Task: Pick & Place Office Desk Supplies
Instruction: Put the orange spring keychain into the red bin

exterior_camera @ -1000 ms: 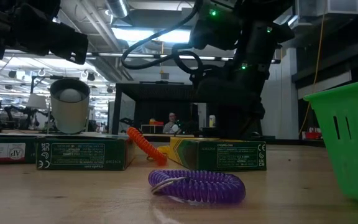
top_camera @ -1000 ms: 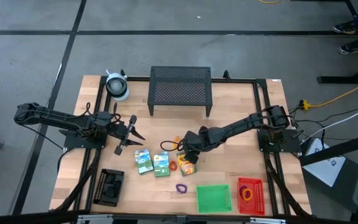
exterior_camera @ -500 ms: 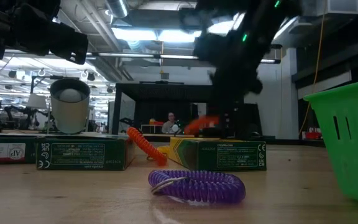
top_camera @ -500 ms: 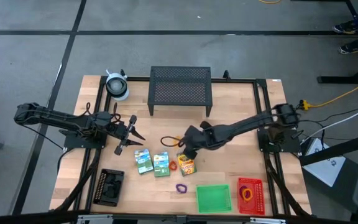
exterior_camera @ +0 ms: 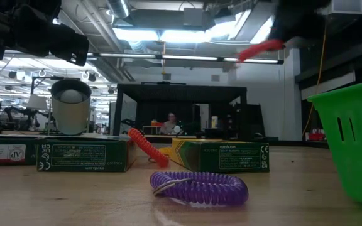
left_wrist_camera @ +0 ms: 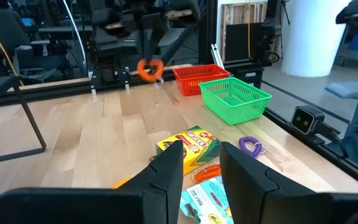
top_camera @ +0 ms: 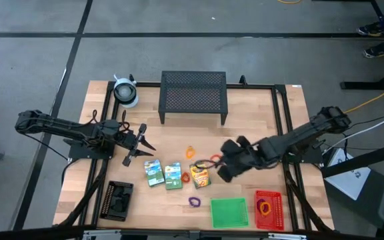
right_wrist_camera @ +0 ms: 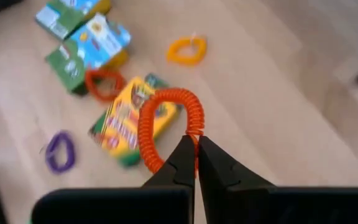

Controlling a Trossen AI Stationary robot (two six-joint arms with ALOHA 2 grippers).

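Right wrist view: my right gripper [right_wrist_camera: 196, 144] pinching orange coiled plastic loop [right_wrist_camera: 166, 124] by one strand, dangling above worktop's middle. Loop seeming light, springy, liable to swing. Left gripper [top_camera: 141, 144] waiting near left edge, jaws apart.

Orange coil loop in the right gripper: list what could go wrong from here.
1. The right gripper pinches the orange springy coil loop only at its rim by the fingertips; the rest dangles, so it may slip out.
2. The hanging loop is above the yellow-green crayon box; if carried low, it may snag or nudge that box.
3. The red mesh tray already holds a loop, so a drop near its edge may miss.
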